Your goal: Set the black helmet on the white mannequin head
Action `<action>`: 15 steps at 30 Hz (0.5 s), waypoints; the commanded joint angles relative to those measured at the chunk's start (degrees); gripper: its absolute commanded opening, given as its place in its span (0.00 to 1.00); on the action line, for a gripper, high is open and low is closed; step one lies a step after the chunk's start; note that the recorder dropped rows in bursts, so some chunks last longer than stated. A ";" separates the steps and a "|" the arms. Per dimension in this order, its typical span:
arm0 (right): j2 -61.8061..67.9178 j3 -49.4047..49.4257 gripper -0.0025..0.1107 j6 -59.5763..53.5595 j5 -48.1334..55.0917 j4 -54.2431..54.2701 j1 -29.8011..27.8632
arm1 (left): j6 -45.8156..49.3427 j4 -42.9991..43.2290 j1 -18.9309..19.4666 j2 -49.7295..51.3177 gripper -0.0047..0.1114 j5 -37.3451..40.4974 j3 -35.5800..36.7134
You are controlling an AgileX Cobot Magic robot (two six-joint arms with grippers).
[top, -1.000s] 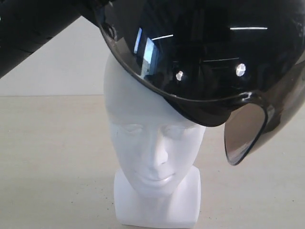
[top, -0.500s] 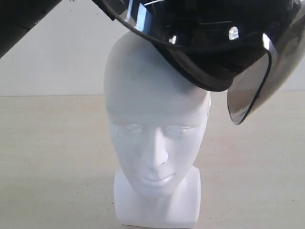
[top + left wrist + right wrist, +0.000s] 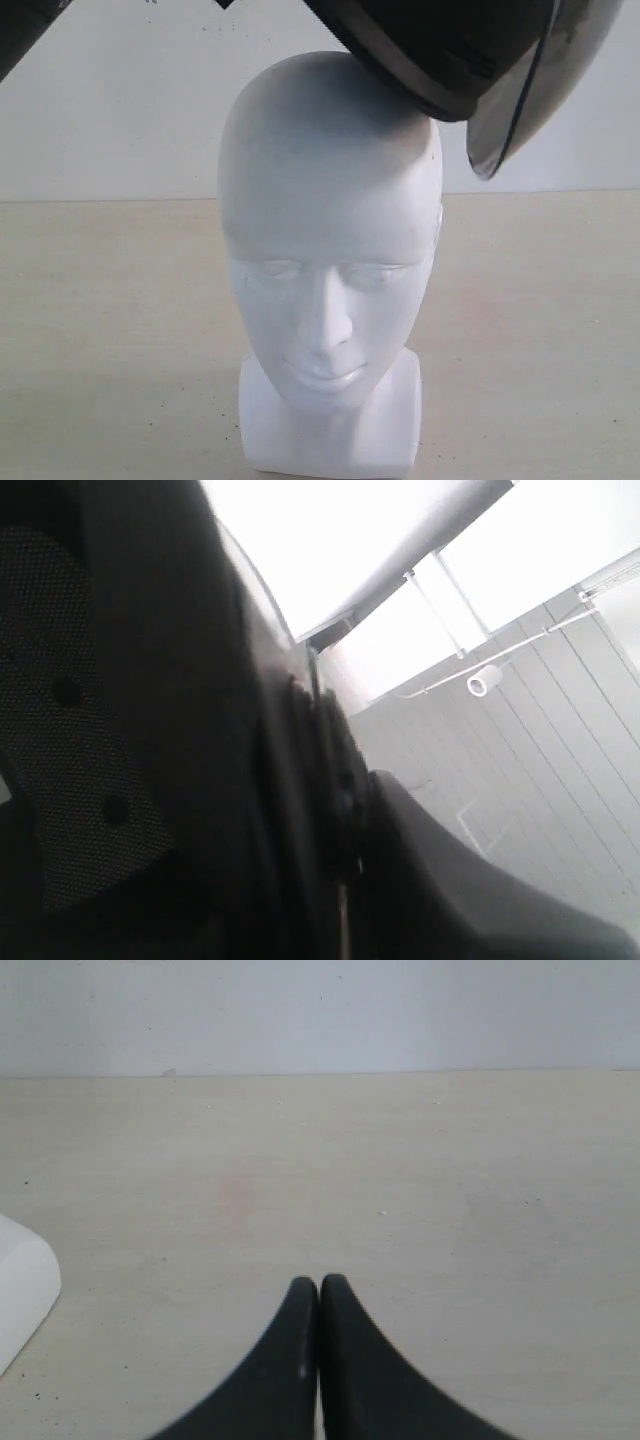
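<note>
Since a second ago the helmet (image 3: 450,50) has risen. It covered the head (image 3: 330,250) down to the brow; it now sits high at the upper right of the exterior view, tilted. Its lower rim is right at the crown's right side, and I cannot tell whether they touch. The smoky visor (image 3: 545,90) hangs beside the head, clear of it. The whole white face is uncovered. The head stands upright on its base on a pale table (image 3: 100,330).

The left part of the left wrist view is filled with dark helmet shell (image 3: 230,730) and mesh lining (image 3: 70,730). The left gripper's jaws are clamped on the helmet.

The right gripper (image 3: 318,1295) hovers low over the table near the base (image 3: 20,1280), with its jaws pressed together and nothing between them.
</note>
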 commanded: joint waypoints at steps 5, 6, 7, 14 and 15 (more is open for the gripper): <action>-0.31 -0.05 0.02 -0.07 -0.35 -0.24 -0.11 | -1.06 -1.41 -1.25 1.86 0.08 -1.37 -7.97; -0.31 -0.05 0.02 -0.07 -0.35 -0.24 -0.11 | -1.06 -1.44 -1.74 2.44 0.08 -1.22 -8.54; -0.31 -0.05 0.02 -0.07 -0.35 -0.24 -0.11 | -1.06 -1.68 -2.40 3.34 0.08 -1.22 -9.10; -0.31 -0.05 0.02 -0.07 -0.35 -0.24 -0.11 | 0.64 -5.09 -6.78 8.19 0.08 -2.53 -10.89; -0.31 -0.05 0.02 -0.07 -0.35 -0.24 -0.11 | 1.19 -5.09 -6.76 8.49 0.08 -2.96 -10.89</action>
